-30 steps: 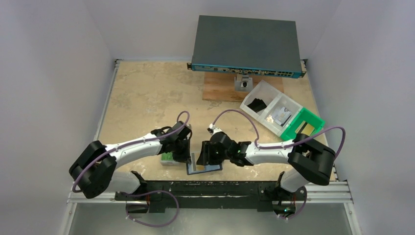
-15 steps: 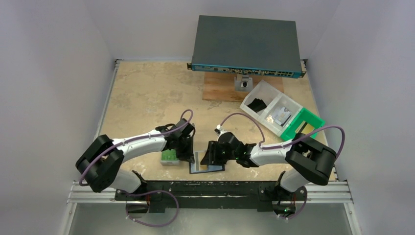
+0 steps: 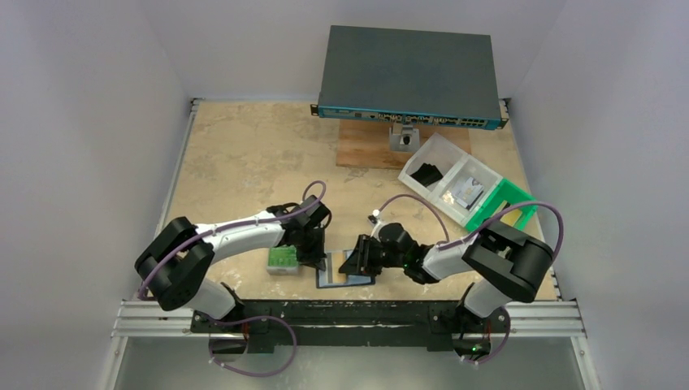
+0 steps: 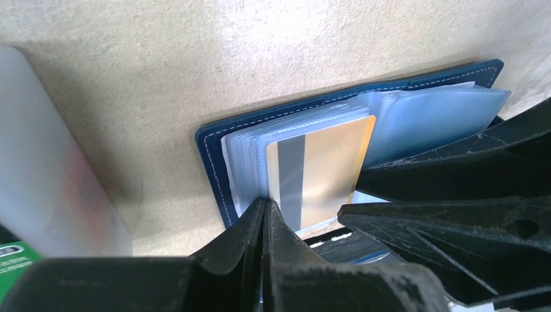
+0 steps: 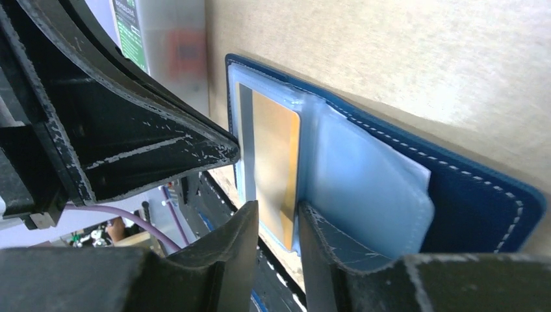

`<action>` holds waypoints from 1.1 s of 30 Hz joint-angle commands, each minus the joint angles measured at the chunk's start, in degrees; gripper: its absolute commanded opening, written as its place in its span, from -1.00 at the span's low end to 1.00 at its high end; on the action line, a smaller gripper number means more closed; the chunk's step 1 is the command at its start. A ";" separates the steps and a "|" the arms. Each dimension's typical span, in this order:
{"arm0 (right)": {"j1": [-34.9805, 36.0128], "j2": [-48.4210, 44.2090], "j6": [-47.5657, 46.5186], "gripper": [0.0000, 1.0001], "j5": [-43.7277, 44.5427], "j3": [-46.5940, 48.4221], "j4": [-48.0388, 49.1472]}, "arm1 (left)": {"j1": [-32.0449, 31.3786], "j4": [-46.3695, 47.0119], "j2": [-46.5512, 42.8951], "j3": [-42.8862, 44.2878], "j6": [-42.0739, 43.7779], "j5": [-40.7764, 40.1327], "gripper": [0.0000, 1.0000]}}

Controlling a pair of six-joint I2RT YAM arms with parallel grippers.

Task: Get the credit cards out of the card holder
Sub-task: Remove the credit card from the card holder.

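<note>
Top external: card holder (image 3: 345, 279) lying open on table (image 3: 244, 162) near front edge, right between both grippers. Grey case with green label (image 3: 281, 260) just beside it on left arm's side. Left wrist: gold credit card (image 4: 328, 166) with dark stripe sitting in clear sleeves (image 4: 432, 120), not out yet. Left gripper (image 3: 314, 258) fingers squeezed together, tips at edge of sleeve stack next to card, can't tell if pinching anything. Right gripper (image 3: 356, 262) fingers slightly apart, narrow gap, tips over card's edge.
</note>
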 commanded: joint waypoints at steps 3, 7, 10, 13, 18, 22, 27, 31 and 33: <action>-1.36 1.81 3.23 -0.53 -2.26 -5.19 10.60 | -1.31 3.48 5.53 -3.68 -4.91 -5.29 -1.00; -1.66 3.07 4.85 -0.65 -3.09 -7.03 16.59 | -1.31 3.42 6.34 -4.30 -6.09 -5.66 -1.00; -2.06 4.34 6.18 -0.69 -3.63 -8.40 21.80 | -1.31 3.50 6.41 -5.02 -7.31 -5.99 -1.00; -2.49 5.70 7.49 -0.73 -3.85 -9.96 26.56 | -1.31 3.13 6.29 -5.76 -8.55 -6.60 -1.00; -2.89 6.71 8.48 -0.83 -4.05 -11.07 29.54 | -1.12 2.22 6.50 -6.68 -10.49 -7.77 -1.00; -3.09 6.01 8.33 -0.95 -3.33 -11.24 27.46 | -0.35 2.56 6.21 -7.94 -12.08 -7.87 -1.00; -3.15 1.43 5.40 -1.00 -0.59 -9.27 14.76 | 0.32 2.72 5.52 -8.75 -12.52 -7.81 -1.00; -3.20 -4.94 1.75 -1.00 2.89 -6.78 2.50 | 0.70 3.05 5.24 -9.21 -12.60 -7.72 -1.00; -3.17 -7.17 0.27 -1.00 4.28 -5.75 -1.99 | 0.72 3.32 5.33 -9.31 -12.61 -7.55 -1.00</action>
